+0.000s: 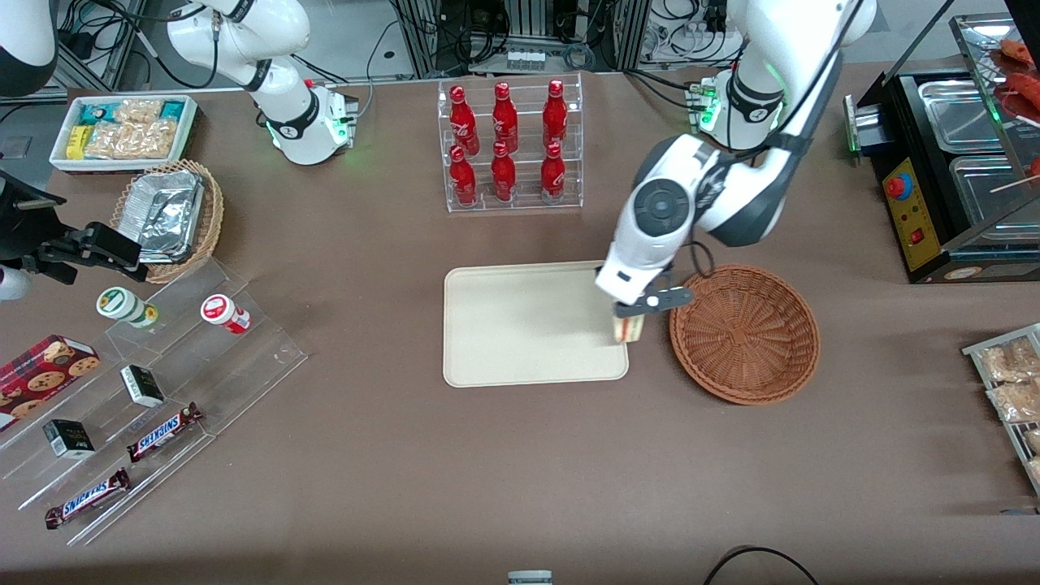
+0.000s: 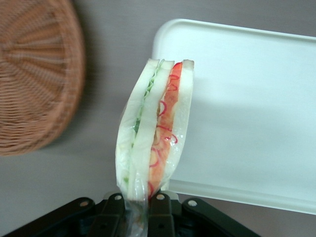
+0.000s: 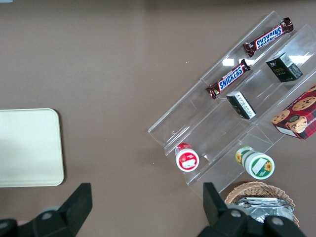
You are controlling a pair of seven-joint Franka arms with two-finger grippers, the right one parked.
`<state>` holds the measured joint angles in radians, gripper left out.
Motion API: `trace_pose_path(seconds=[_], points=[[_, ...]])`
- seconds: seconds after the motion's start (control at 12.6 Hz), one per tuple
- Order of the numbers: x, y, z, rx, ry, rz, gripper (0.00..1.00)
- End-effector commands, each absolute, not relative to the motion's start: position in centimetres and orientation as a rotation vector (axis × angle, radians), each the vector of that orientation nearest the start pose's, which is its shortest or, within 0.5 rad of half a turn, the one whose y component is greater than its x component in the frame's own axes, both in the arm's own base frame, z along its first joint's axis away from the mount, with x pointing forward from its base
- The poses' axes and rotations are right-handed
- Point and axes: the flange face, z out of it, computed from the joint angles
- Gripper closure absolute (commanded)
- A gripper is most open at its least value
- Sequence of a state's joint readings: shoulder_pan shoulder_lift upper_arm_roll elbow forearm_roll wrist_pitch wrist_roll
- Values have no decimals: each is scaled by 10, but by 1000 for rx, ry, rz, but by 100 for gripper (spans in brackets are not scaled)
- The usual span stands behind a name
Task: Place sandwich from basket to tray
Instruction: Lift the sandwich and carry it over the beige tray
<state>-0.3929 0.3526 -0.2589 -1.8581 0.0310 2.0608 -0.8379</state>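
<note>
The gripper [image 1: 630,318] pinches the sandwich [image 2: 153,131], a wedge of soft white bread with red and green filling in clear crinkled wrap, above the edge of the smooth cream tray [image 1: 520,325] nearest the basket [image 1: 745,333]. The basket, a round bowl of reddish-brown wicker, sits just beside the tray. Two chocolate bars [image 3: 232,79] on a clear stepped stand read "SNICKERS".

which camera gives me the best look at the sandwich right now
The left wrist view: the sandwich is in the middle of it, wrap and red and green filling plain, pinched at one end by the gripper. The front view shows just a small piece under the arm, over the tray's edge nearest the basket. The right wrist view misses it.
</note>
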Motion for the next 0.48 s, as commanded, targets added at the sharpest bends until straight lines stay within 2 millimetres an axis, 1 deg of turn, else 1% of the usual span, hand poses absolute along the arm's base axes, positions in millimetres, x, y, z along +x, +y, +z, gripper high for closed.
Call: trace_pose_path(seconds=[0.0, 0.16, 0.32, 0.4], points=[[501, -425, 316, -3081, -334, 208, 93], [500, -458, 302, -3057, -406, 155, 93], [503, -486, 293, -3042, -484, 90, 93], [501, -500, 288, -3046, -490, 86, 93]])
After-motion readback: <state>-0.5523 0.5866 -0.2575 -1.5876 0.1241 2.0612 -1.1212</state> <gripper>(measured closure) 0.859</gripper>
